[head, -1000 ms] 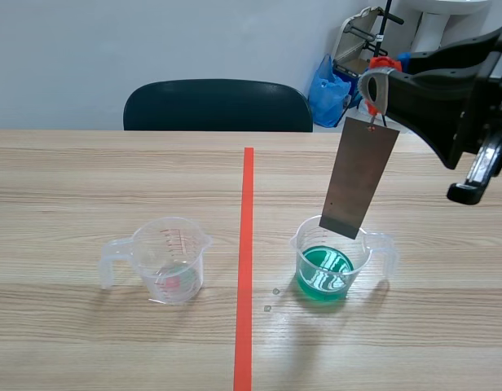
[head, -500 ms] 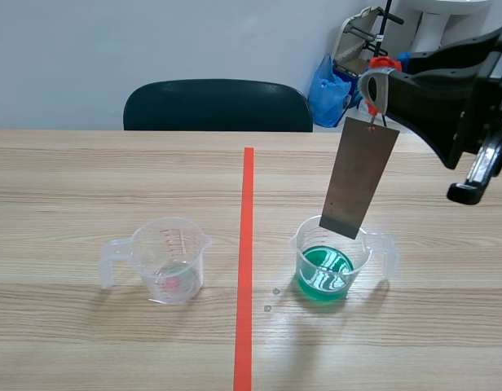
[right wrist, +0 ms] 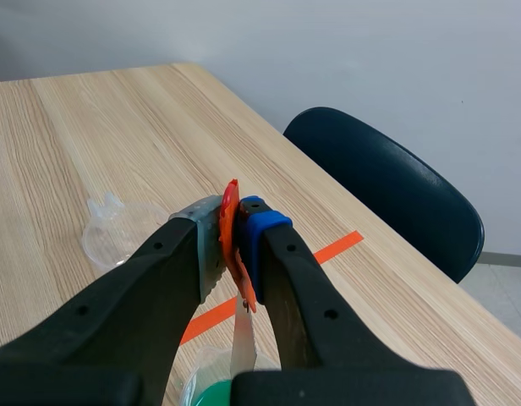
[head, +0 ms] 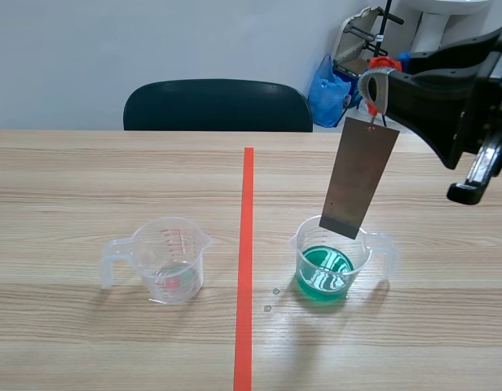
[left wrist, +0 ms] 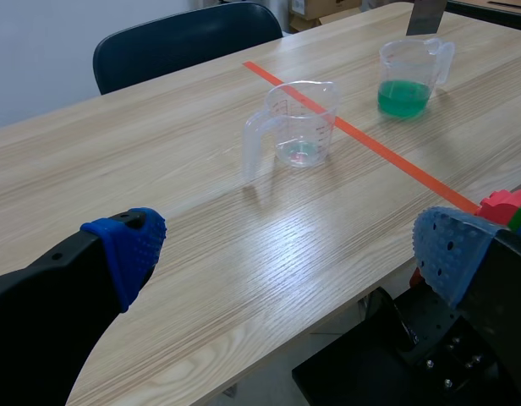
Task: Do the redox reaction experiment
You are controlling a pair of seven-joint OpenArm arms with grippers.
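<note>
Plate (head: 358, 179) under clip (head: 385, 63), over rt cup (head: 333, 262), lt cup (head: 169, 261) across tape (head: 246, 261)

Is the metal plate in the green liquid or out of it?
Out. The metal plate, hanging by an orange clip in the right gripper, ends above the green liquid.

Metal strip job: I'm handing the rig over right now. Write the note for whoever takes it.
Right gripper: shut on the orange clip; the metal strip hangs from it, raised.
Left gripper: open, holding nothing, off the table's near edge.
Cup of green liquid: right of the tape line, under the strip's lower end.
Second cup: left of the line, nearly empty.
Done: strip lifted over the green cup.
Left: lower it into the liquid; its end is about at rim level, not dipped.
</note>
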